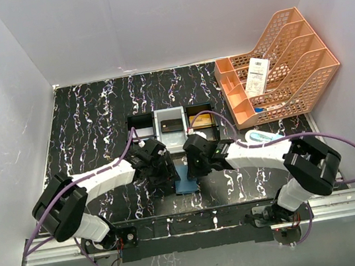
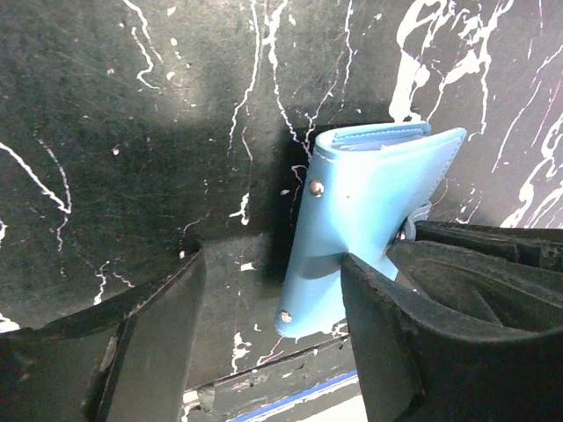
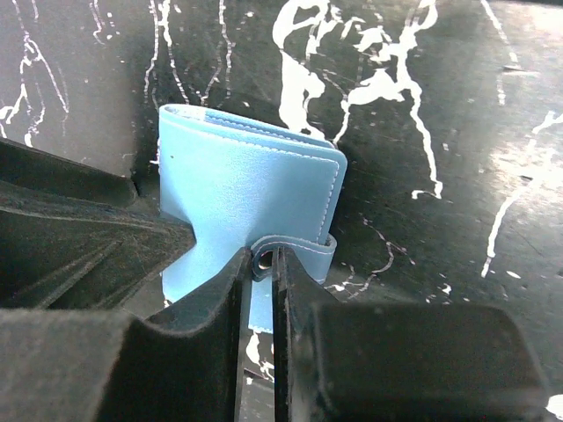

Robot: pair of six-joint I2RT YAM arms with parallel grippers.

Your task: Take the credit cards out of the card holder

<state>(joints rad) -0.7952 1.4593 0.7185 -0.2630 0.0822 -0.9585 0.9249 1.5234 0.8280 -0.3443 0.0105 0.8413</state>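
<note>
Top view, bottom edge: two arms, counted, both wrists bent inward and meeting just below centre over the black marbled table (image 1: 88,119).

One card holder (image 1: 187,185), teal-blue, sat on the table just below centre, between the two grippers. Two metal studs counted on its cover in the left wrist view. Could not tell whether any card was inside.

Left gripper (image 2: 273,264): jaws stood apart with the holder between them. The finger at lower right of that view pressed the cover; the finger at lower left was well clear of it.

Right gripper (image 3: 264,259): jaws almost together, pinching the holder's snap tab (image 3: 303,251).

Just above centre: one tray (image 1: 169,112), three compartments. Cards counted: three. Black card (image 1: 172,126) in the middle compartment, gold card (image 1: 201,123) in the right one. The left compartment held a pale card.

Right of centre: one oval case (image 1: 263,136), white and light blue.

Upper right: one orange file rack (image 1: 304,84) holding one white slip (image 1: 259,75) with a barcode. Its print was too small to read.
</note>
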